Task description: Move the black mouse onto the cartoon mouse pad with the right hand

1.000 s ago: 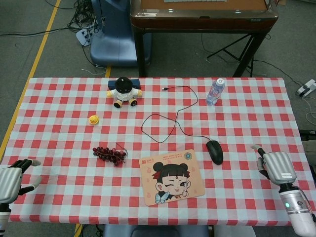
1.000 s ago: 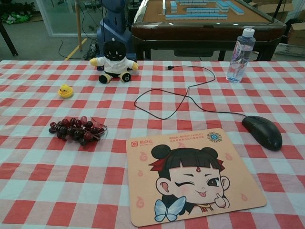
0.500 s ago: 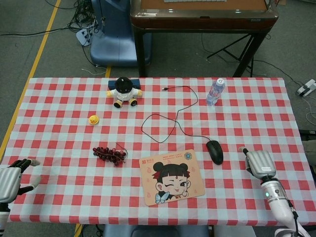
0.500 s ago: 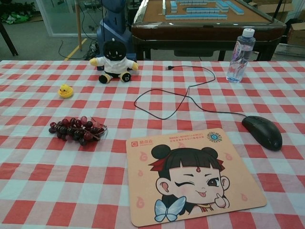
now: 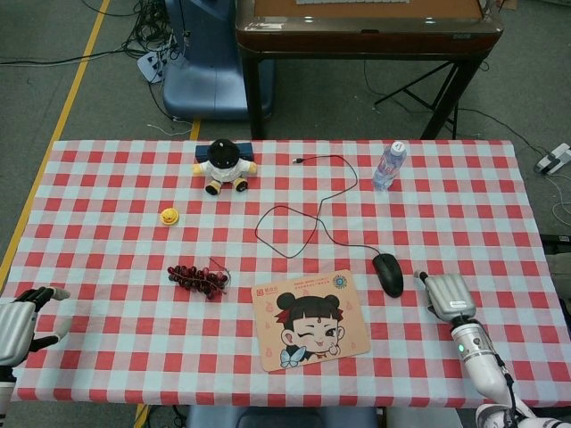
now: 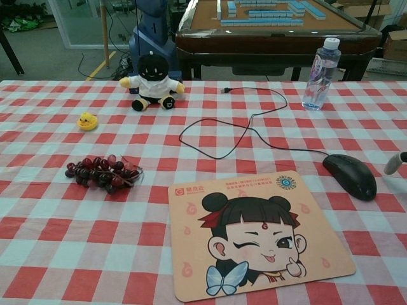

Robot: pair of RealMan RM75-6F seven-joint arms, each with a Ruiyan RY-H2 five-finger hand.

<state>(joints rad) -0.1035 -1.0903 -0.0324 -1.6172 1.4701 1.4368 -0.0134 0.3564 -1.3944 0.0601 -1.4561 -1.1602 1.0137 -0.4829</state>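
Note:
The black mouse (image 5: 388, 273) (image 6: 350, 176) lies on the checked cloth just right of the cartoon mouse pad (image 5: 310, 318) (image 6: 255, 232), its cable looping away toward the back. My right hand (image 5: 446, 296) hovers a short way to the mouse's right, not touching it, holding nothing; only one fingertip (image 6: 395, 163) enters the chest view at the right edge. My left hand (image 5: 20, 319) hovers at the near left table edge, fingers apart and empty.
A bunch of dark grapes (image 5: 198, 276) lies left of the pad. Farther back sit a yellow duck (image 5: 169, 215), a plush doll (image 5: 224, 165) and a water bottle (image 5: 389, 165). The mouse cable (image 5: 308, 214) loops across the middle.
My right hand has moved left toward the mouse, from the table's right edge to close beside it. The mouse, the pad and the left hand have stayed put.

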